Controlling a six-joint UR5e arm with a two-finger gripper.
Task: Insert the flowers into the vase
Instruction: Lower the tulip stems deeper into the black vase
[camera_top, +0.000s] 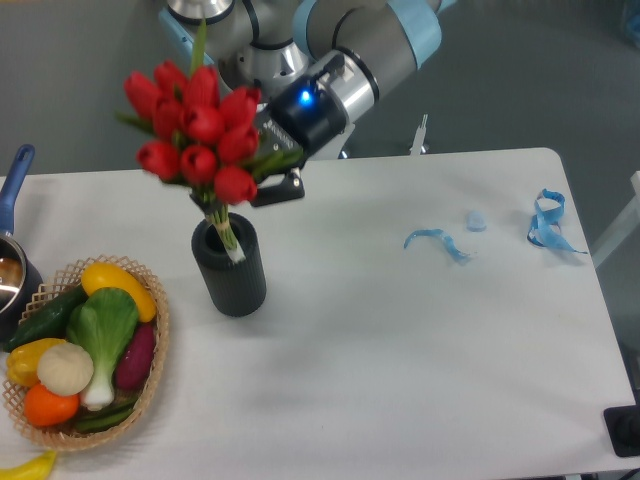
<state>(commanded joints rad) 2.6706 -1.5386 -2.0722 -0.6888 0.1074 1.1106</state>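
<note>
**Tulip stems at the mouth of the ribbed vase**

The gripper (262, 170) grasps the flowers (195, 130), a tight bunch of glossy red tulips with green leaves, its black fingers closed on the bundle just below the blooms. The bunch stands nearly upright, heads leaning slightly left. Its pale green bound stems (226, 232) hang just above the round mouth of the vase (229, 266), a matte black ribbed cylinder standing upright on the smooth white table (420, 370); the stem ends show at the rim. To the left, well apart from the vase, a woven wicker basket (152, 375) holds rounded vegetables in yellow, green, orange and purple. Curled blue ribbon scraps (547, 222) lie near the table's right edge.
</note>
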